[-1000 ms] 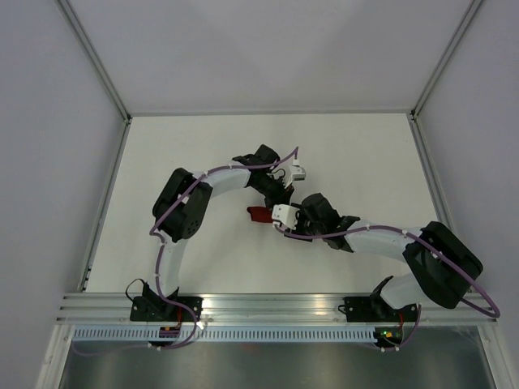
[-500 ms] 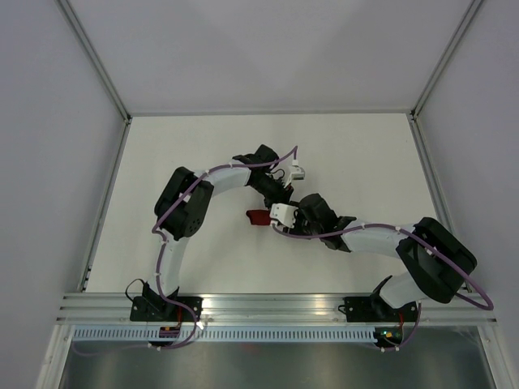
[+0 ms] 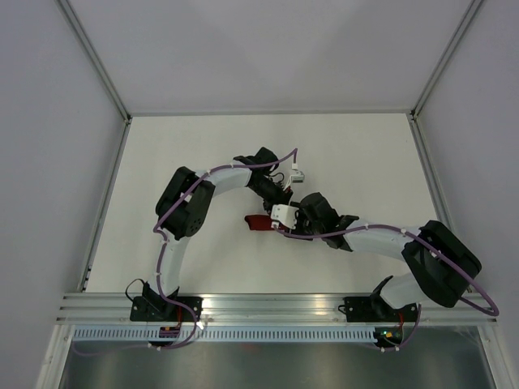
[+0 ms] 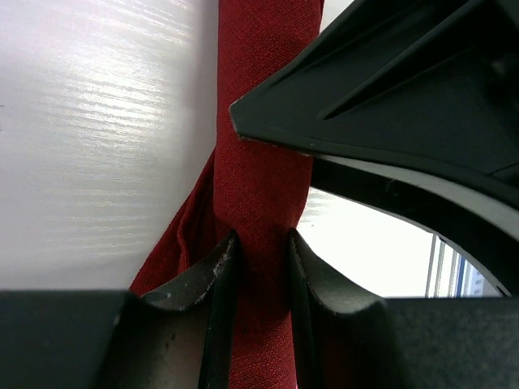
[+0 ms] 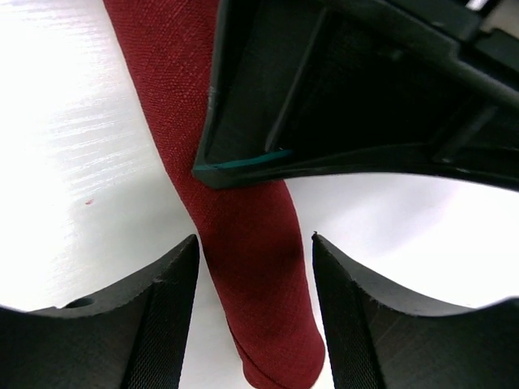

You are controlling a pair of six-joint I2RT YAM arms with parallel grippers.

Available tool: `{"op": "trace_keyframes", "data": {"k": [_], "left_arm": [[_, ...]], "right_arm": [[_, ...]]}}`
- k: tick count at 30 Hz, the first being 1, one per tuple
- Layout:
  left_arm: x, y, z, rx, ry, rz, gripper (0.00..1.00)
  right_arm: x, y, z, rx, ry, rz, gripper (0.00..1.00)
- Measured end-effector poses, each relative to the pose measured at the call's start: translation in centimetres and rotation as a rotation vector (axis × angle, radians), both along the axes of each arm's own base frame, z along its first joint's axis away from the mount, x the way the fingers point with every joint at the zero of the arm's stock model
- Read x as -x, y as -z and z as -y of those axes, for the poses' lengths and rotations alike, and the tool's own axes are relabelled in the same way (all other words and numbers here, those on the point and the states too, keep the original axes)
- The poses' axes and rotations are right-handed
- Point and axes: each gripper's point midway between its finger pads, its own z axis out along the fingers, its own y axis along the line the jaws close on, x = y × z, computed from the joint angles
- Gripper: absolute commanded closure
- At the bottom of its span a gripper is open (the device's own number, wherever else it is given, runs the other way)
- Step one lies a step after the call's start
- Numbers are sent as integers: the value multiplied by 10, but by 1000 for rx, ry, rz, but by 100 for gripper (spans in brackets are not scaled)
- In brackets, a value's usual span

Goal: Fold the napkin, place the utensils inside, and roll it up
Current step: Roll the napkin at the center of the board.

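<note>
Napkin (image 4: 259, 186): it lies as a tight dark red roll on the white table (image 3: 365, 154), near the middle, right where your two arms meet. Your left gripper (image 4: 262, 243) is clenched on it, with both fingers pressed into the cloth and the roll pinched narrow between them. A loose fold of fabric bulges out on the left side of that grip. Your right gripper (image 5: 255, 239) straddles the same roll with its fingers spread, one on each side. A sliver of table shows beside one finger, and you cannot tell whether the other brushes the cloth. From overhead, only a short red end pokes out to the left from under the two grippers.
</note>
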Motion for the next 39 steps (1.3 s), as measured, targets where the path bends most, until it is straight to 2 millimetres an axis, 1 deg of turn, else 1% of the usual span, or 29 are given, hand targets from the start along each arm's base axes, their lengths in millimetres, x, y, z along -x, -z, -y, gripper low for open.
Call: {"op": "trace_keyframes", "data": {"k": [3,5,6,7,8,9,10,12,19,21,24,28,33,36,37,39], "left_arm": [[0,0,0,0,0,-2,66],[0,0,0,0,0,-3,66],[1,0,0,-2,0,-5,66],[1,0,0,-2,0,-5,66],[1,0,0,-2,0,-4,66],[0,0,-1,-3,-3,-4,66],[-1,0,-1,-4,-9,-7,64],[-4,-1,-2,-6,-29,-19,61],[-10,-5,-6,3,-102,-22,57],[-15,-9,-9,9,-135,0,55],[-33,-21,-17,26,-214,64,53],[-68,-46,-35,63,-369,169,52],[-109,-86,-65,89,-603,363,50],[-122,-111,-88,92,-777,493,48],[-122,-118,-95,98,-821,520,48],[-119,-139,-114,127,-937,594,47]], "right_arm": [[2,7,-2,15,-17,-23,41],[2,12,-3,25,-27,-36,54],[1,12,-4,28,-33,-36,63],[2,14,-4,32,-35,-44,78],[2,15,-4,38,-42,-44,82],[1,14,-4,41,-43,-41,84],[1,13,-4,43,-46,-38,87],[1,12,-5,42,-49,-40,89],[0,11,-3,36,-64,-102,93],[0,11,-2,37,-66,-132,93],[-1,11,0,41,-71,-179,94],[-2,11,2,53,-80,-246,94],[-5,12,1,68,-99,-329,94],[-8,13,1,72,-111,-393,95],[-9,12,1,73,-114,-415,95],[-11,13,2,73,-120,-459,96]]}}
